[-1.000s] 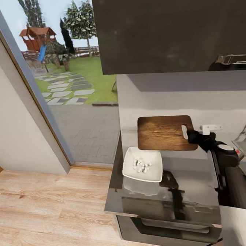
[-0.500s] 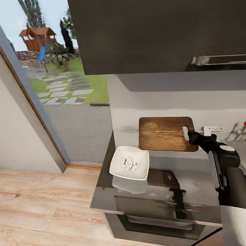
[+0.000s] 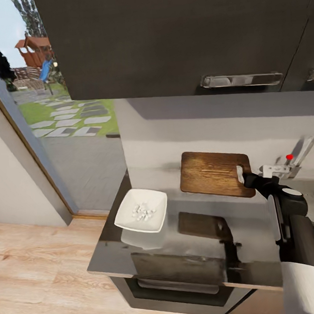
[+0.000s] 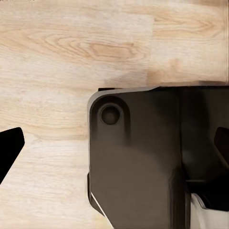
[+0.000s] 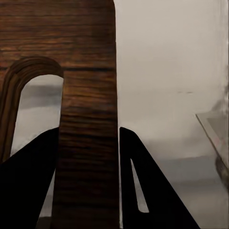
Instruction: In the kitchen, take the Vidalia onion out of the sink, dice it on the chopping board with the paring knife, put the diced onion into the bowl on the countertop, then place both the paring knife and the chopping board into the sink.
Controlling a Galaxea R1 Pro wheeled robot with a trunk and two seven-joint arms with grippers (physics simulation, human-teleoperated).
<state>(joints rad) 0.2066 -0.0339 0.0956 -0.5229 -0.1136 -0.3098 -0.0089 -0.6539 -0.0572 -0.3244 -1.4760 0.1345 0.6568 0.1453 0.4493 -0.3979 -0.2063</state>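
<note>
The chopping board is held clear above the bench by the right end effector, which is closed on the strip of wood between the slot handle and the board's short edge. In the right wrist view the two dark fingers are seen pressed against either side of that strip of the chopping board, whose brown grain runs across it and whose slot has a rounded end. The board is seen face-on, brown with rounded corners, and its dark reflection is thrown on the glossy grey slab below. The bowl, white and squarish, is set on the bench near its end, with small pale onion dice lying in the middle. A chrome tap with a red knob is seen beyond the arm. The left end effector is pointed at the wooden floor, its fingertips spread wide apart with nothing between them.
</note>
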